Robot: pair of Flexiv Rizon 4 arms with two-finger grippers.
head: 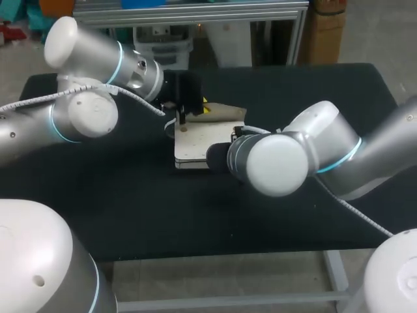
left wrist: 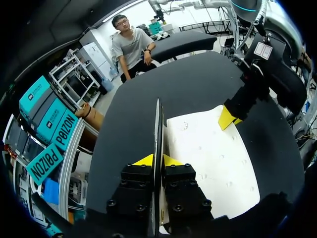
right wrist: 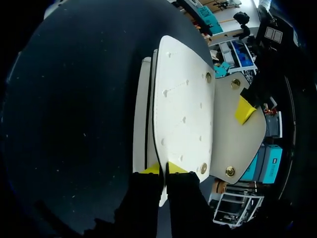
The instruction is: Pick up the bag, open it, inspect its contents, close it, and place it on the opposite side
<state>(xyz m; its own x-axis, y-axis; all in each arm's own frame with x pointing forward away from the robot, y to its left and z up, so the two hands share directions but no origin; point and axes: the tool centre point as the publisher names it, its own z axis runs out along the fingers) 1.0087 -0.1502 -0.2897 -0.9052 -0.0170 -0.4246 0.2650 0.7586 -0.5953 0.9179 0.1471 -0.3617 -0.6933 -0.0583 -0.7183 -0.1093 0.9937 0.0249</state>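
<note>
The left claw [left wrist: 157,159] is clenched on the opened flap [right wrist: 234,144] of a flat white leather-like bag with brass studs [right wrist: 183,109]. The flap stands edge-on between its yellow tips. The right claw [right wrist: 163,168] grips the near edge of the bag's front panel. The bag lies near the middle of the black-topped table [head: 130,208], between the two arms.

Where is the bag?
In the head view the bag lies at the middle of the table; the left gripper pinches its flap, the right gripper its opposite edge.
</note>
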